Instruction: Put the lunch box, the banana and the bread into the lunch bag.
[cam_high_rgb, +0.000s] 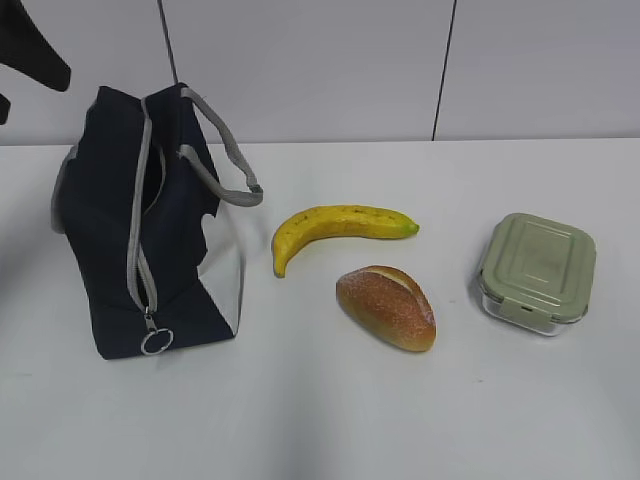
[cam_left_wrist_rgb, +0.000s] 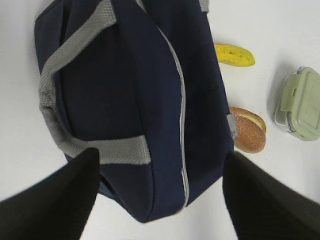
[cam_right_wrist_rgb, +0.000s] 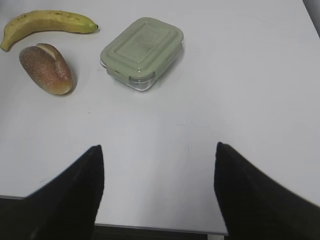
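Navy fabric marks the lunch bag (cam_high_rgb: 150, 230), which stands upright at the left of the white worktop (cam_high_rgb: 400, 420) with its grey zipper (cam_high_rgb: 138, 250) running down the near face and the ring pull (cam_high_rgb: 156, 341) hanging at the bottom. That low pull suggests the zipper is already undone, though from the exterior view I cannot be sure how far the mouth gapes. One grey strap handle (cam_high_rgb: 225, 150) flops toward the food, out of the way of the opening.

The banana (cam_high_rgb: 335, 228) lies just right of the bag, curved, its greenish tip pointing away from it. The bread (cam_high_rgb: 388, 306) sits near it, a little closer to the camera, not touching. The lunch box (cam_high_rgb: 538, 270) rests well apart at the far right, sage-green lid on. All three lie in a loose row with room around each for a grasp, and none has gone in yet.

The left hand (cam_left_wrist_rgb: 160, 195) hovers over the bag's end with its fingers (cam_left_wrist_rgb: 55, 200) spread on either side of it, pinching nothing; likely it means to steady or widen the bag. The right hand (cam_right_wrist_rgb: 157, 195) hangs over bare worktop short of the lunch box, fingers (cam_right_wrist_rgb: 260, 195) likewise spread and empty.
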